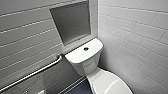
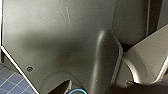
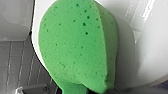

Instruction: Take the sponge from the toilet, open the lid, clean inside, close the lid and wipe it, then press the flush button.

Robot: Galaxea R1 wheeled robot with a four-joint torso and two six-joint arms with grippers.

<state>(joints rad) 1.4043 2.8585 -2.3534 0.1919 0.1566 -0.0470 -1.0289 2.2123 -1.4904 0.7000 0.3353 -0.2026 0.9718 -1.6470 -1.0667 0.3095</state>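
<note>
The white toilet (image 1: 83, 62) stands in the corner, its tank nearest the wall. A small dark flush button (image 1: 86, 49) sits at the middle of the tank top. The glossy white lid (image 1: 110, 83) lies down over the bowl at the lower right. In the right wrist view the bright green sponge (image 3: 75, 45) looms large, folded along a crease, and my right gripper (image 3: 105, 88) is shut on its lower end. Behind the sponge is white ceramic of the toilet (image 3: 150, 50). The left wrist view looks at the robot's own dark body.
A metal grab bar (image 1: 32, 73) slants along the grey tiled wall left of the tank. A flat metal panel is above the tank. White tiles (image 1: 135, 32) close off the right side. Dark blue floor (image 1: 80, 88) lies beside the bowl.
</note>
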